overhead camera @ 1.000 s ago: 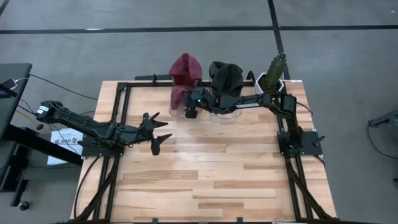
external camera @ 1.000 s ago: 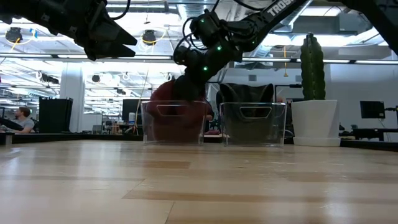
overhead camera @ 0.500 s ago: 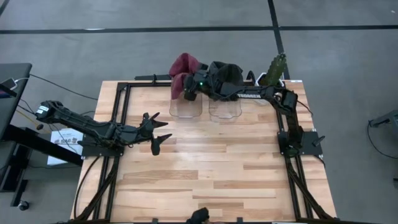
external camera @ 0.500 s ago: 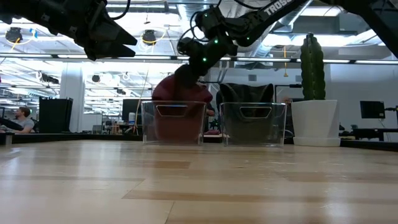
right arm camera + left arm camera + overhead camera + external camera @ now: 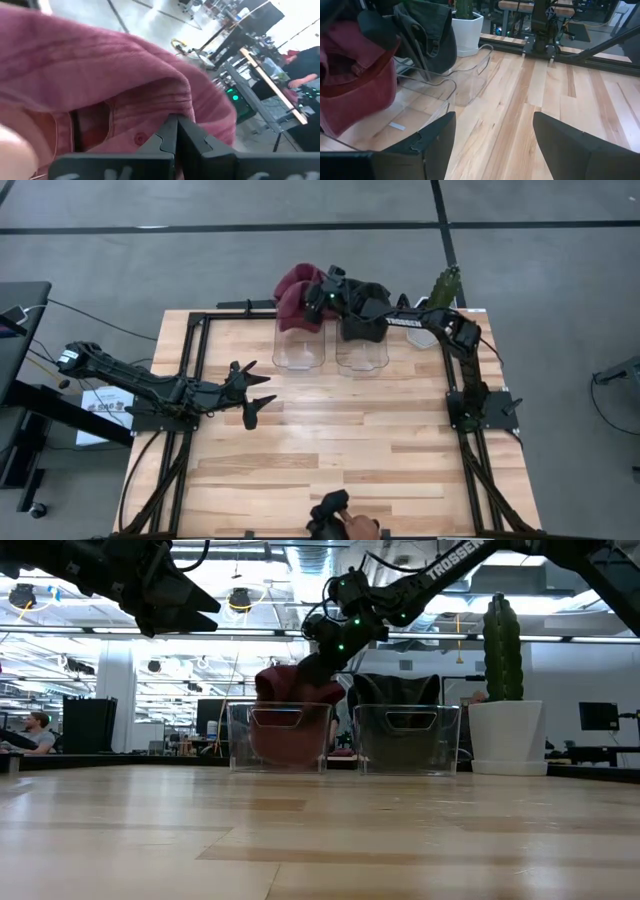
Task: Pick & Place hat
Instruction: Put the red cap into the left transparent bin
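Right pincer [image 5: 175, 131] clamping red hat [image 5: 297, 295], over clear bin [image 5: 299, 351]

Bright, even light from overhead in the high view, only soft faint shadows on the worktop [image 5: 340, 450], with a pale sheen near its middle. Low view heavily backlit: ceiling lights [image 5: 240, 600] blown out, arms reduced to near silhouettes, near planks soft and out of focus, a dull reflection across the wood. Right wrist view slightly soft, the red hat's seams and button still readable, a washed-out patch in one corner. Left wrist view fairly sharp mid-frame, glare on the clear bins [image 5: 470, 75], close fingers [image 5: 580, 145] soft.
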